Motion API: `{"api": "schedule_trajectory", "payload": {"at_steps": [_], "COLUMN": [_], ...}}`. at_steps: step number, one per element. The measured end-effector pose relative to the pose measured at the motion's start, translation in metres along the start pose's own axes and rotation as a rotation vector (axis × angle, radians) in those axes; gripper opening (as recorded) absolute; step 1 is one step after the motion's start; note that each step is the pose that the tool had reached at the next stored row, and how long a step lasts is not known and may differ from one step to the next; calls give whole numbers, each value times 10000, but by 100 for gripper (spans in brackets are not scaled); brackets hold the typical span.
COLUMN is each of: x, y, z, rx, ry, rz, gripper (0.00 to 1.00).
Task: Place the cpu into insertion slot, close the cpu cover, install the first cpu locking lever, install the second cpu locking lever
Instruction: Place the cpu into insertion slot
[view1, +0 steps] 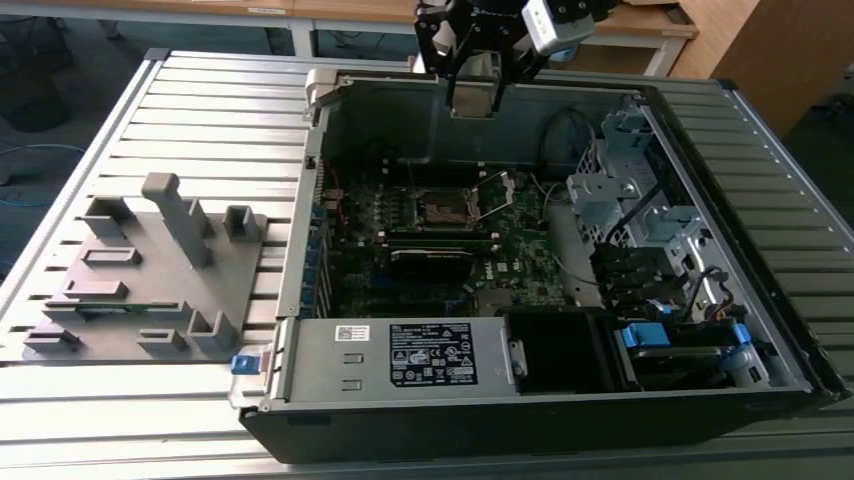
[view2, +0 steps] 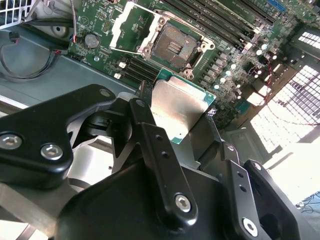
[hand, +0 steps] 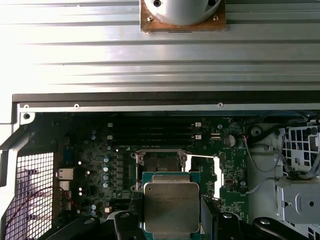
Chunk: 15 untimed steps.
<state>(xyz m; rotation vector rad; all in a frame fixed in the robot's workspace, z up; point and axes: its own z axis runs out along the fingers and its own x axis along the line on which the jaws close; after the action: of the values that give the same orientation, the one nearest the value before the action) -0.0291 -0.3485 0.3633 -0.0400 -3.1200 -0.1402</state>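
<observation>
**Ribbed metal table and its two loads**

A silver-grey table of long ribbed metal slats (view1: 200, 110) carries a black, open-sided computer tower case (view1: 534, 425) lying on its side. Just beside the case, at the exterior view's left, rests a flat grey plastic fixture with upright posts (view1: 147, 285).

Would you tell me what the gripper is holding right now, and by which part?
The cpu, pinched at two opposite edges between the jaws of the gripper.
</observation>
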Motion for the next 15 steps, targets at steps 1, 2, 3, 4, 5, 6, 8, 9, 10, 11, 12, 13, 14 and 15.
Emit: {"api": "schedule_trajectory", "payload": {"at_steps": [1, 2, 3, 4, 5, 6, 8, 9, 10, 11, 12, 13, 14, 15], "x": [0, 0, 0, 0, 0, 0, 0, 0, 0, 0, 0, 0, -1, -1], "y": [0, -1, -1, -1, -1, -1, -1, -1, -1, -2, -2, -3, -4, -5], "z": [3, 4, 5, 6, 6, 7, 10, 11, 13, 15, 22, 31, 40, 48], "rx": [-2, 1, 2, 3, 2, 1, 1, 1, 1, 1, -2, -4, -3, -2], "ry": [-1, 0, 1, 1, 1, 0, 0, 0, 0, 0, -1, -1, 0, 0], "rz": [0, 0, 0, 0, 0, 0, 0, 0, 0, 0, 0, 0, 0, 0], "gripper": [54, 54, 54, 54, 54, 54, 54, 54, 54, 54, 54, 54, 54, 54]}}
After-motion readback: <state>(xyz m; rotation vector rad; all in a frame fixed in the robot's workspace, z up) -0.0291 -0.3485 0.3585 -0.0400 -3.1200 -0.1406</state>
